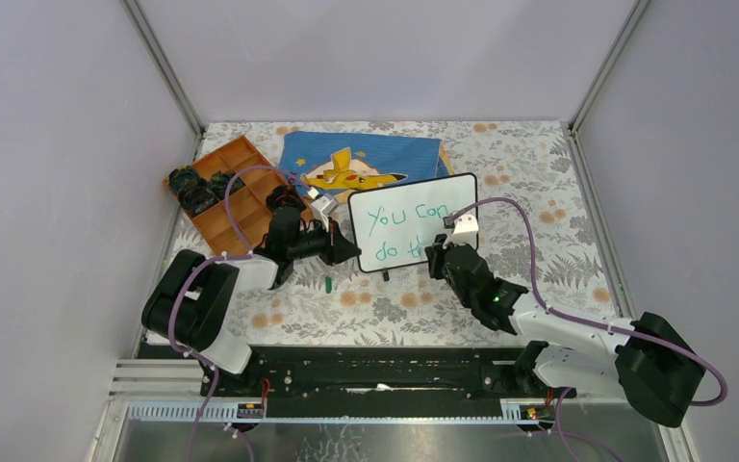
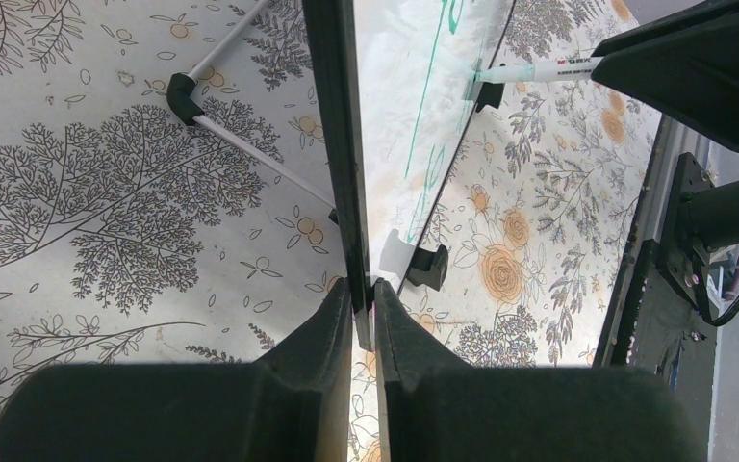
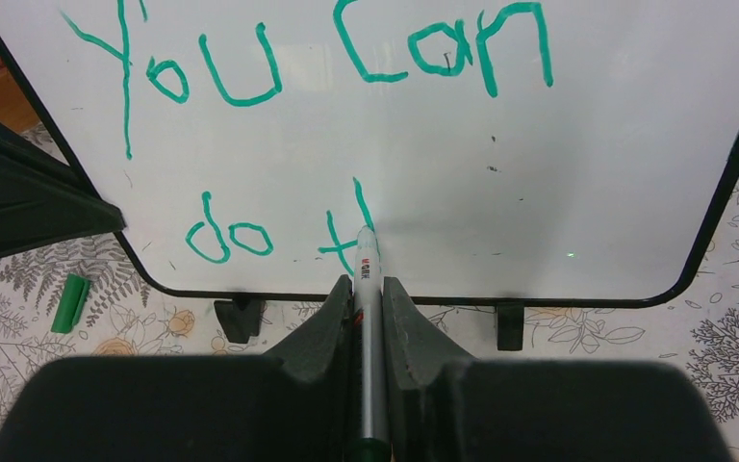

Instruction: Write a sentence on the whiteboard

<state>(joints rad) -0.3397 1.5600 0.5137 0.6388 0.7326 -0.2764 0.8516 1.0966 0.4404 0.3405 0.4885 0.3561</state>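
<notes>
1. Judging by its thin frame and small feet, the whiteboard (image 1: 412,221) is probably light, stiff and glossy; pen pressure could tip it or slide it on the bench (image 1: 539,173).
2. The best hold is likely the black frame at a side edge, off the writing face.
3. The left claw (image 2: 364,289) is nearly closed, pinching that frame at the board's left edge; the board stands near upright, mid-bench.
4. The right claw (image 3: 368,286) is narrow, clamped on a slim marker (image 3: 367,252), which looks smooth and might twist in the pads.
5. The board lies straight ahead of the right claw; the marker tip touches its lower line.
6. The sentence (image 3: 241,101) reads "You can do t" plus one started stroke, so it is unfinished.
</notes>
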